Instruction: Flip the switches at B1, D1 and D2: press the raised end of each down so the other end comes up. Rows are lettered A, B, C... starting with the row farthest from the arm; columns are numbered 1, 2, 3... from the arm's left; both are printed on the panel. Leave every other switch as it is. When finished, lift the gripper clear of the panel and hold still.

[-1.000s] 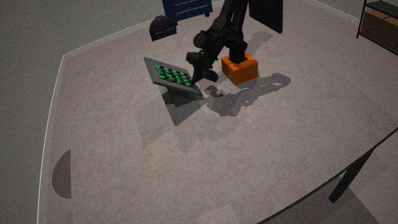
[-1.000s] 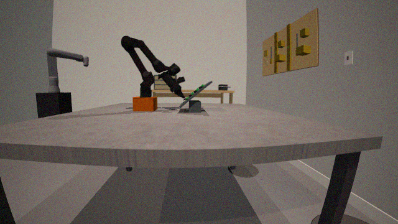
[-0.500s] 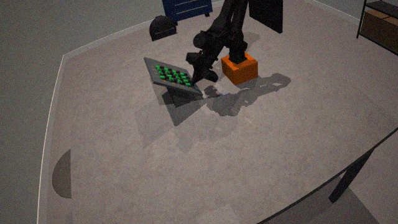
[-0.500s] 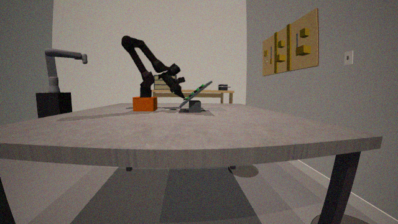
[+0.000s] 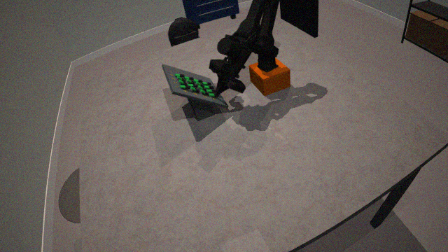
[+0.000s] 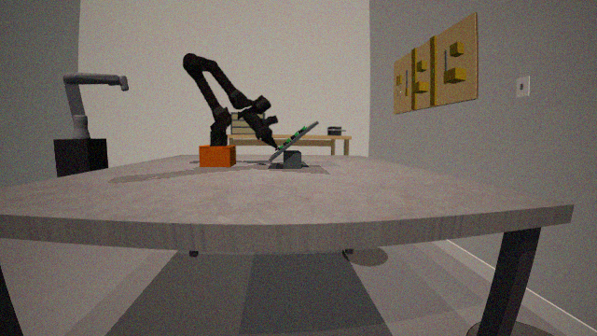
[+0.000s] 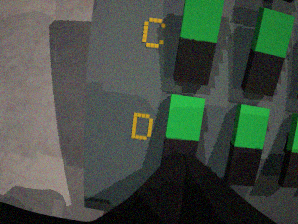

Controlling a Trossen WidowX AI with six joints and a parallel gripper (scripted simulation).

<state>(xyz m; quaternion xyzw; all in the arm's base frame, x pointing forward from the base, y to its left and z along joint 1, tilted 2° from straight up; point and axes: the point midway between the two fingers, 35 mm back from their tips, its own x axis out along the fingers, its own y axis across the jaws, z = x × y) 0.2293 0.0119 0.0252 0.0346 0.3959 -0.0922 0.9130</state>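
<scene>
The tilted grey panel (image 5: 167,71) (image 6: 310,129) (image 7: 115,60) carries green-and-black rocker switches. My gripper (image 5: 217,94) (image 6: 277,148) (image 7: 180,163) is shut and empty. Its tips are at the black, arm-side end of switch D1 (image 7: 185,120), covering part of it. They look in contact, but I cannot tell how far that end is pressed. Switch D2 (image 7: 251,127) is just right of D1, with its green and black halves both showing. B1 is outside the wrist view, and its tilt is too small to read in the top and exterior views.
Switches C1 (image 7: 200,40) and C2 (image 7: 269,50) lie directly beyond D1 and D2. Part of another row D switch (image 7: 293,135) shows at the right edge. The panel rests on a dark grey stand (image 6: 292,160). The arm's orange base block (image 5: 276,84) (image 6: 217,156) is right of the gripper in the top view.
</scene>
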